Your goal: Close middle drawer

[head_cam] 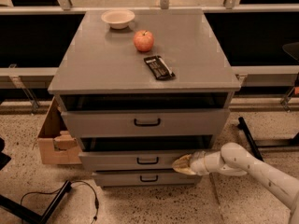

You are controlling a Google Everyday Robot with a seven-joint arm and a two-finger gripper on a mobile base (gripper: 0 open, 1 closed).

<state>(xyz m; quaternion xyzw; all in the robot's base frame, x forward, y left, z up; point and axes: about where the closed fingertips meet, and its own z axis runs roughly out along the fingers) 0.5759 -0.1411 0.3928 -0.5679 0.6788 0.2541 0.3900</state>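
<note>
Find the middle drawer (112, 161) poking a little out of the cabinet (201, 55), front running wide left to right. See the gripper (183, 164), fingers half open, touching that front right of the handle (147, 160). Probably needs pushing straight back, into the cabinet.

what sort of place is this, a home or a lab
Probably a robot test area, not a home: a grey three-drawer cabinet stands on speckled stone floor, a brown cardboard box and loose black cable lie beside it, and the robot's pale hand sits at the front of the grey middle drawer.
</note>
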